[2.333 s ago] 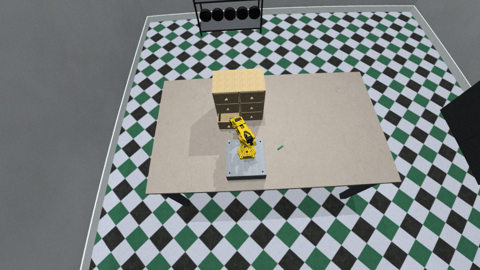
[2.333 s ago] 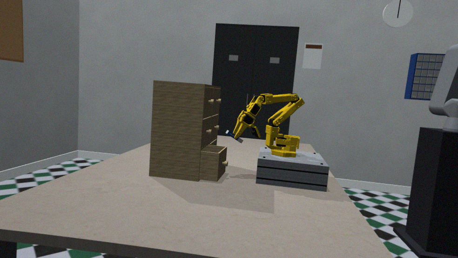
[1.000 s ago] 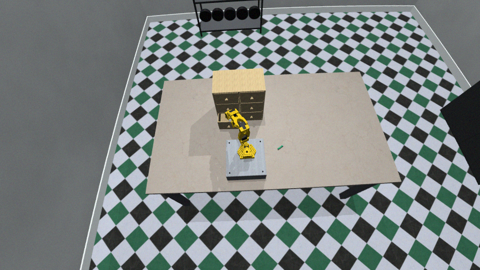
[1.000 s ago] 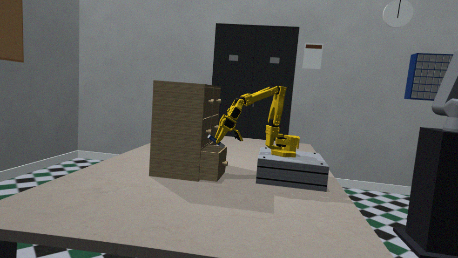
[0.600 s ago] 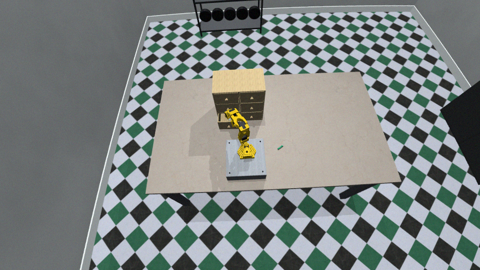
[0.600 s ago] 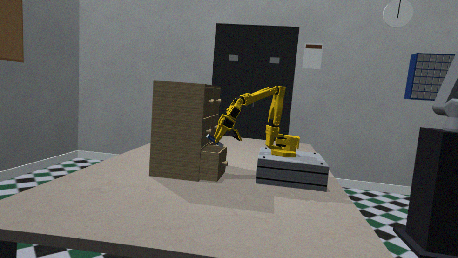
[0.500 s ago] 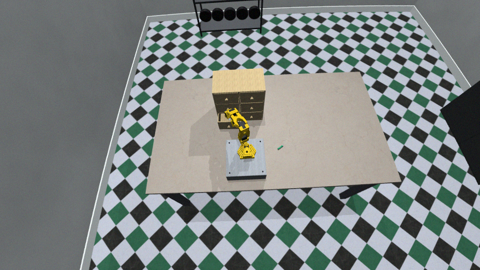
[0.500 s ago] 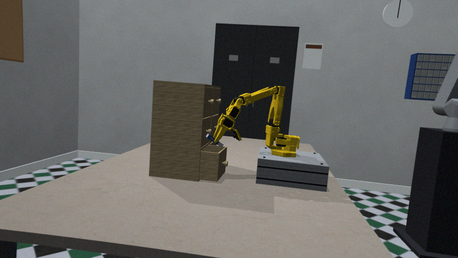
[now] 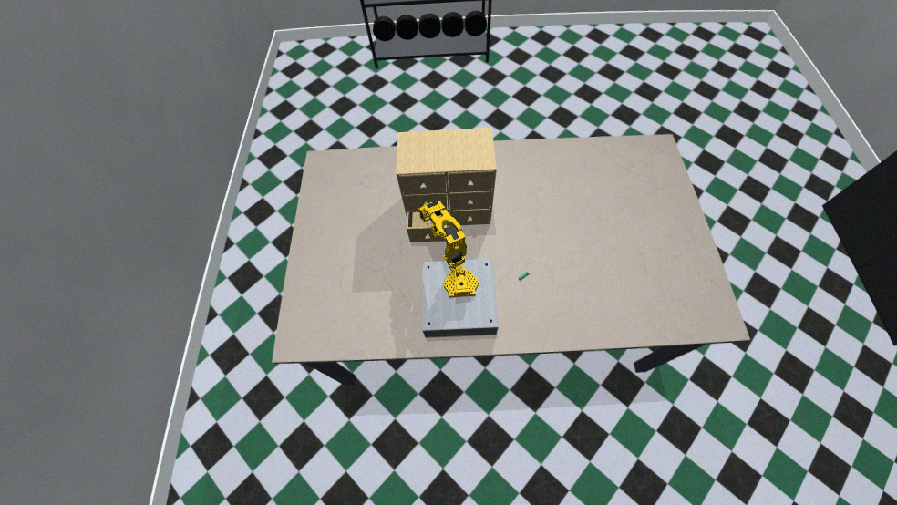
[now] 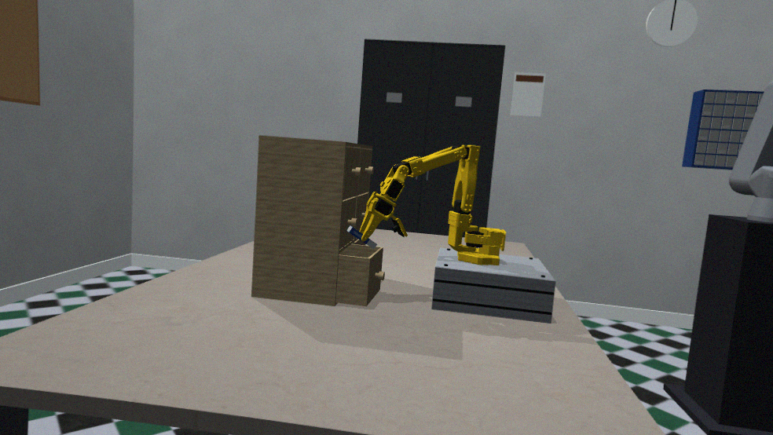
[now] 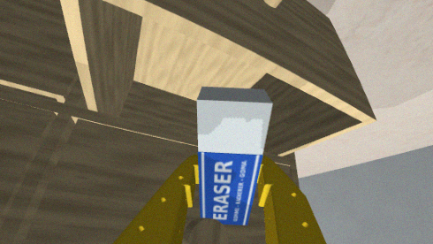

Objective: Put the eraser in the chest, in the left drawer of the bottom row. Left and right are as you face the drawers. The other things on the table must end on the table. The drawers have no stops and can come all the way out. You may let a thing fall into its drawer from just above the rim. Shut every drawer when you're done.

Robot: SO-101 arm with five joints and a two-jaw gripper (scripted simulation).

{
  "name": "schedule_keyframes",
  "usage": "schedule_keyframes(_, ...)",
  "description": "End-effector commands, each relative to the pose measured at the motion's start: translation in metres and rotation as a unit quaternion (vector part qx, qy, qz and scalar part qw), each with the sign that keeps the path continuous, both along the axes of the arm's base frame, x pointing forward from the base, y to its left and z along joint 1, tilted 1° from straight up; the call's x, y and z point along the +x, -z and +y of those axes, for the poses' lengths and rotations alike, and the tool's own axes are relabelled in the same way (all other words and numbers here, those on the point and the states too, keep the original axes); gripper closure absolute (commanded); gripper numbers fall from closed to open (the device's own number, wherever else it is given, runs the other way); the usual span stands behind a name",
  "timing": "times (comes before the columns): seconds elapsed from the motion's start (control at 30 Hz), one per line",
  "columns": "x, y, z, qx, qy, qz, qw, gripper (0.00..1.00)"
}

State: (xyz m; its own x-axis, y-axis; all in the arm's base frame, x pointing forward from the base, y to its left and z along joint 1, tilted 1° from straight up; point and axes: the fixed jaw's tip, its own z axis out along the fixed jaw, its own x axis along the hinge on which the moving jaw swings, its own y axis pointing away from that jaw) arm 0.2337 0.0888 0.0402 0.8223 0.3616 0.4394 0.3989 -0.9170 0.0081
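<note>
Pincer: the gripper [image 9: 427, 219] [image 10: 363, 238] [image 11: 230, 187] is clamped on the eraser, one finger on each side of its blue sleeve.
Eraser: the eraser [image 9: 428, 222] [image 10: 355, 233] [image 11: 231, 177] is up in the air over the open drawer, near the front of the chest. It leans, with one end higher than the other. It is blue with white ends, and I can read its name on the blue part.
Open drawer: the bottom left drawer [image 9: 418, 235] [image 10: 353, 278] [image 11: 300, 49] is pulled out, and I can see its pale wood bottom.
Other drawers: the two top ones look shut, and so do the middle right and bottom right ones. The arm covers part of the middle left one from above.
Chest: the wooden chest [image 9: 445, 150] [image 10: 300, 216] [image 11: 110, 168] stands up straight on the table [image 9: 596, 238] [image 10: 216, 351].
Arm: the yellow arm [image 9: 455, 237] [image 10: 466, 178] reaches from its gray block [image 9: 439, 314] [image 10: 492, 297] over to the chest, bending down at the end.
Green thing: a small green thing [image 9: 523, 275] lies on the table to the right of the gray block, apart from it. It is too small to tell what it is.
Back of room: a black rack [image 9: 433, 57] with round black things stands on the checkered floor [image 9: 439, 438] [image 10: 59, 286].
</note>
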Motion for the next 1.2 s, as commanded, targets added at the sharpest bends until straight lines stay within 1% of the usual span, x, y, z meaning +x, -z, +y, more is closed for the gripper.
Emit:
schedule_keyframes(0.0,0.0094,-0.0126,0.0057,0.014,0.000,-0.027,1.000,1.00)
schedule_keyframes(1.17,0.0109,-0.0170,0.0068,0.014,-0.001,-0.027,1.000,1.00)
